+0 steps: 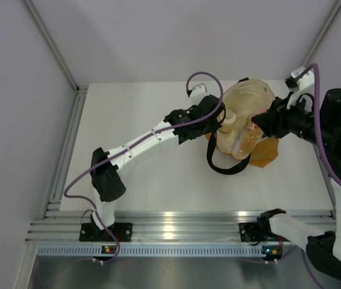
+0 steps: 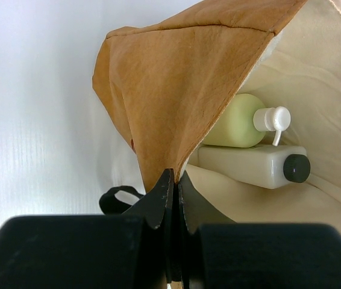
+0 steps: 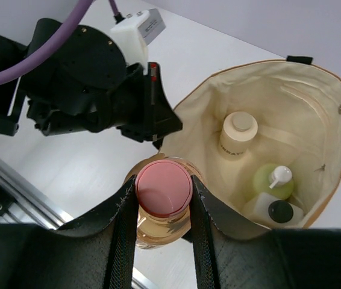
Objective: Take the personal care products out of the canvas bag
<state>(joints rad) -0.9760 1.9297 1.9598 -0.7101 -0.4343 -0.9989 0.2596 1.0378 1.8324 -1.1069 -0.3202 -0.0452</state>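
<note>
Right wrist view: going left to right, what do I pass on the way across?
left arm → orange bottle with pink cap → cream round jar → pale green bottle. The white bottle with dark cap lies directly below the green one, so it is left unordered.

The bag (image 1: 252,99) lies far right on the desk (image 1: 158,180). Inside it, the pump bottle (image 3: 274,180) touches the square bottle (image 3: 279,211), with the jar (image 3: 238,133) apart from both. The left gripper (image 2: 173,180) has its jaws pinched on the bag's left rim; the right gripper (image 3: 162,182) holds a fourth bottle (image 3: 163,201) at the rim
</note>
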